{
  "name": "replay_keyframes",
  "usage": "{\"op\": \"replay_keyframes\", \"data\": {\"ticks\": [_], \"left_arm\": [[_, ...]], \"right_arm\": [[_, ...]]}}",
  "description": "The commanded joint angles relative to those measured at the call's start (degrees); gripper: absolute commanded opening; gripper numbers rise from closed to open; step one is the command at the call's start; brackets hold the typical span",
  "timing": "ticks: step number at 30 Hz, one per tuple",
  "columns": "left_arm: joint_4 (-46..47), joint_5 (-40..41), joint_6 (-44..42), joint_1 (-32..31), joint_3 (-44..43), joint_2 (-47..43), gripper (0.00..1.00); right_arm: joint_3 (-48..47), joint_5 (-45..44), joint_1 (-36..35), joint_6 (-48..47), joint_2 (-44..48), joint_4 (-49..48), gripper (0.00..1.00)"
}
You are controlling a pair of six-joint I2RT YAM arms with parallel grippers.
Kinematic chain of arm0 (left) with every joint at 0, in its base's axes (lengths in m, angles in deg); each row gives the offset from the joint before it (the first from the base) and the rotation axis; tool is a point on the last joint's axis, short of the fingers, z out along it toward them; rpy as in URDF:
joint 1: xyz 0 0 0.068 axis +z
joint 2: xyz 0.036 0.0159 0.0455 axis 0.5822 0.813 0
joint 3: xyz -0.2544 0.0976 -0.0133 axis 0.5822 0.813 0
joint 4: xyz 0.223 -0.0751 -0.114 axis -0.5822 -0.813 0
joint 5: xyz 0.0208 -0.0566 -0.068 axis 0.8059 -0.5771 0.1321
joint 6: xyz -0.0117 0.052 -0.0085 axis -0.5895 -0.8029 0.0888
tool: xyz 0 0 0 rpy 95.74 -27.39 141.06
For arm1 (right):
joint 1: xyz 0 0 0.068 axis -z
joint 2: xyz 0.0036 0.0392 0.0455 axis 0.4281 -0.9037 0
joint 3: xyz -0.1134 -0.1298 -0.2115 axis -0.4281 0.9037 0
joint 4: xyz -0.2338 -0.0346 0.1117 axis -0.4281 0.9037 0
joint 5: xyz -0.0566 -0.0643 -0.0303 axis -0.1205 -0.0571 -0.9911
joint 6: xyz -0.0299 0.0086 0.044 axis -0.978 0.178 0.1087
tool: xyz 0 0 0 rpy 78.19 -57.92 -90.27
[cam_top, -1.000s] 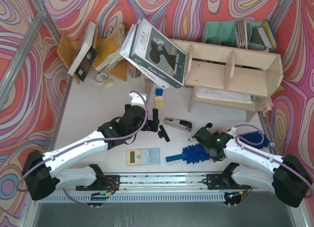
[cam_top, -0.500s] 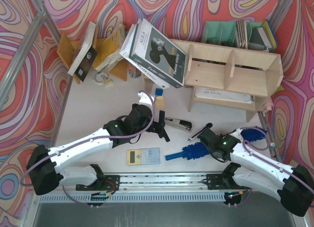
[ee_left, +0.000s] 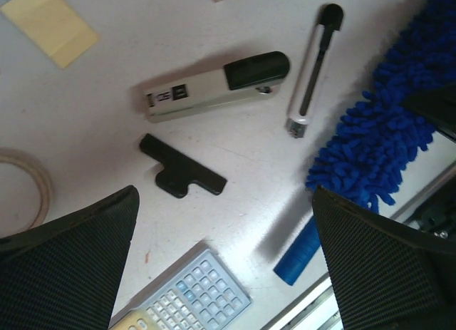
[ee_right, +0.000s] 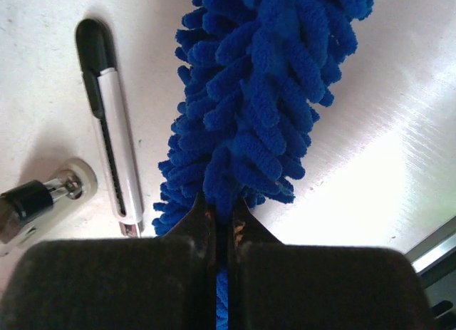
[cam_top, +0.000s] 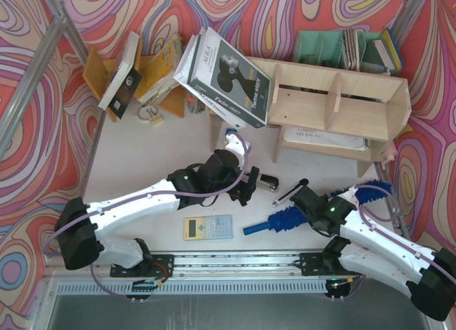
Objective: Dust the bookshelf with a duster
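Top external view: the duster (cam_top: 281, 221) lies slantwise on the white table (cam_top: 142, 166), in front of the bookshelf (cam_top: 335, 105) with its far end close to it. Its smooth handle points toward the calculator (cam_top: 208, 227). The right gripper (cam_top: 308, 204) is clamped on the duster's fluffy middle. In the right wrist view its fingers (ee_right: 203, 227) are pressed together with blue strands pinched between them. The left gripper (cam_top: 249, 188) hangs over the clutter with jaws spread wide, holding nothing. In the left wrist view its two black, textured fingers (ee_left: 71, 266) frame the scene.

One utility knife, slim and black and white, lies just beside the duster's fibres; whether they touch cannot be told. One stapler (ee_left: 214, 88), grey with a black end, lies just past the knife, and in the top view the left arm covers part of it. Near them lie one flat black T-shaped clip (ee_left: 182, 177), one square yellow note (ee_left: 50, 23) and one pale tape ring (ee_left: 28, 187).

The bookshelf is pale plywood on legs, with two upright dividers. One large book (cam_top: 228, 77) leans tilted at its left end. Behind stand one orange wooden rack (cam_top: 153, 70) and one green organiser (cam_top: 320, 46).
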Motion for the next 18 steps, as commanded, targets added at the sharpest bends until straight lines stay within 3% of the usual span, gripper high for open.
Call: {"op": "replay_keyframes", "data": {"ticks": [1,18], "left_arm": [[-2.83,-4.86,-3.18,-1.64,-3.73,3.29,0.98],[-11.36,-20.41,-8.49,-4.80,-11.98,15.22,0.98]], "right_arm": [[-3.77,-5.06,0.17,2.04,1.13,3.82,0.00],[-11.04,-8.97,0.19,0.35,1.44,1.80,0.00]]}}
